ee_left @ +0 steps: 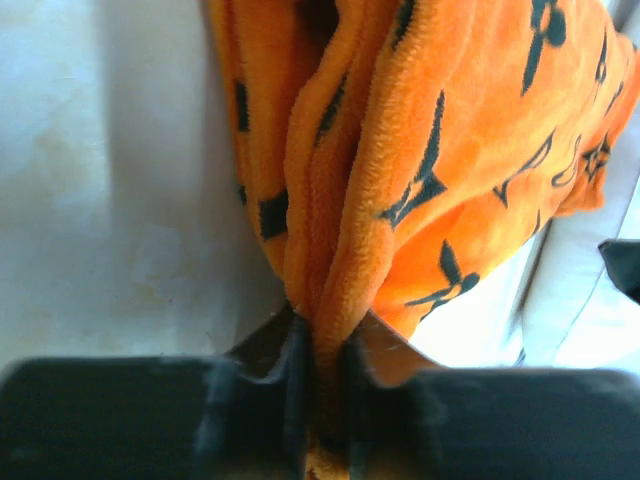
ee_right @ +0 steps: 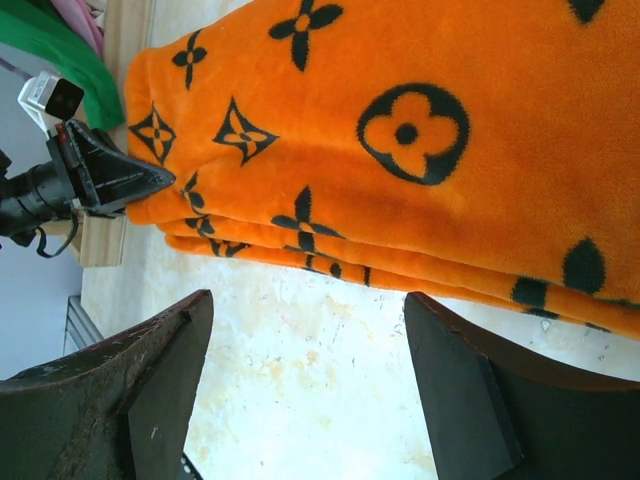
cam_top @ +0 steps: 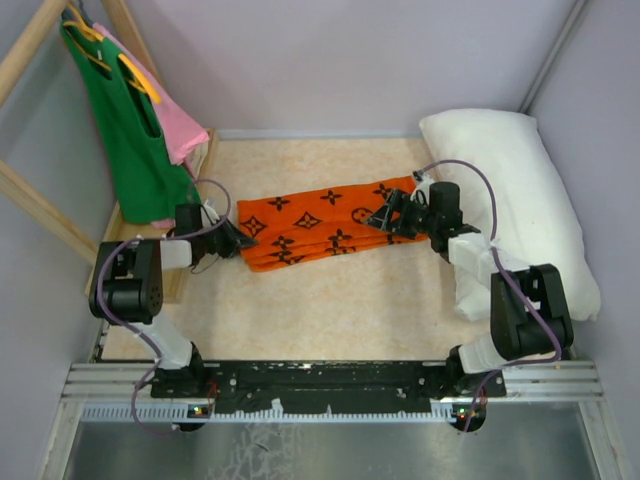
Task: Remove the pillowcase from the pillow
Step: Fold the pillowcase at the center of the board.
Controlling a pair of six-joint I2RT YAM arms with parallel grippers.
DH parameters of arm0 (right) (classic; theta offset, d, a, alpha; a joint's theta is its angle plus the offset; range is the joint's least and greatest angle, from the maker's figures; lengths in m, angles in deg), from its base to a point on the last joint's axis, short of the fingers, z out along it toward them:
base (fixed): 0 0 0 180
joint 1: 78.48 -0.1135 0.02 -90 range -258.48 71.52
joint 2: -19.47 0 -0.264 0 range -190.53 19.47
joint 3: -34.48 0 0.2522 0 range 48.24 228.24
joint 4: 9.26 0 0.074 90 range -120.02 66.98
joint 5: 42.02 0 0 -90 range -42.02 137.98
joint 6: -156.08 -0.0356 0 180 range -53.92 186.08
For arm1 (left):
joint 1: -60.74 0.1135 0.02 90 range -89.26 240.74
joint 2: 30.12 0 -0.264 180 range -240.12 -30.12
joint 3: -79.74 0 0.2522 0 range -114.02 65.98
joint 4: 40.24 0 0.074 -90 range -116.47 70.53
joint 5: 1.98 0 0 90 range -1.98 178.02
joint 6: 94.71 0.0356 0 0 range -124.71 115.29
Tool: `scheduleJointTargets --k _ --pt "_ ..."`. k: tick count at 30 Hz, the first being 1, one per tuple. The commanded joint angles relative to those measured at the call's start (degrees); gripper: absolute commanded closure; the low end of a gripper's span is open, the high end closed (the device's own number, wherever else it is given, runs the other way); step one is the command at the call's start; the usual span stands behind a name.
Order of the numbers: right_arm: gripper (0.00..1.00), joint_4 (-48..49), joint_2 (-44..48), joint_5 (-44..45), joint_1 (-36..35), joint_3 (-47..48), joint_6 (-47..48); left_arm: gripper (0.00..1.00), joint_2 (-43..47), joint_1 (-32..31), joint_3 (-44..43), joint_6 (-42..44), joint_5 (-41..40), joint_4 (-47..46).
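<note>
The left arm [cam_top: 125, 280] bends up from its base and folds at the elbow, with the forearm reaching right and low over the tabletop [cam_top: 330, 310] to the left end of the pillowcase [cam_top: 325, 225]. The right arm [cam_top: 525, 310] rises beside the pillow [cam_top: 520, 190], and its forearm stretches left and forward to the pillowcase's right end.

In the left wrist view, the left jaws are pinched together on a bunched fold of the orange plush pillowcase [ee_left: 450, 150]. The fabric is squeezed in the narrow slot between the two dark fingers [ee_left: 290, 390].

In the right wrist view, the right jaws stand wide apart and hold nothing. Bare tabletop [ee_right: 310, 400] shows between the fingers [ee_right: 160, 380]. The near edge of the pillowcase [ee_right: 400, 120] lies just beyond the fingertips, and contact cannot be made out.

The pillowcase lies flat in stacked folds across the middle of the tabletop, and its black flower and star motifs face up. The white pillow lies bare along the right side, just beside the pillowcase's right end. A green tank top [cam_top: 135, 140] and a pink garment [cam_top: 180, 125] hang at the far left.
</note>
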Motion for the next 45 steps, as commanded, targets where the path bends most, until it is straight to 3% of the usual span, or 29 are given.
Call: scheduleJointTargets --k 1,5,13,20,25,30,37,45 --pt "0.23 2.06 2.96 -1.26 -0.17 0.00 0.31 0.98 3.33 2.03 -0.64 2.43 -4.80 6.73" --pt "0.23 1.68 3.43 -1.31 -0.08 -0.33 0.61 1.00 6.20 3.08 -5.02 7.29 -11.38 16.04" --pt "0.23 -2.02 3.85 1.90 -0.10 -0.17 1.85 1.00 13.63 3.75 -15.87 18.30 -36.02 36.09" --pt "0.22 -11.22 3.67 11.12 -0.17 3.56 2.37 1.00 17.07 3.69 -19.98 23.69 -49.79 42.14" --pt "0.22 -13.62 4.64 12.96 -0.17 4.08 2.37 1.00 18.59 1.92 -22.84 27.10 -53.81 43.95" --pt "0.21 -14.15 5.17 13.58 -0.17 3.50 2.30 1.00 15.43 -8.83 -28.63 29.81 -63.63 46.66" --pt "0.21 -15.66 4.59 13.83 -0.15 4.93 3.35 1.00 3.06 -25.07 -41.41 28.02 -76.42 55.50" --pt "0.20 -15.61 3.29 12.59 -0.17 4.94 3.31 1.00 -18.86 -43.13 -64.95 23.84 -93.50 69.10"
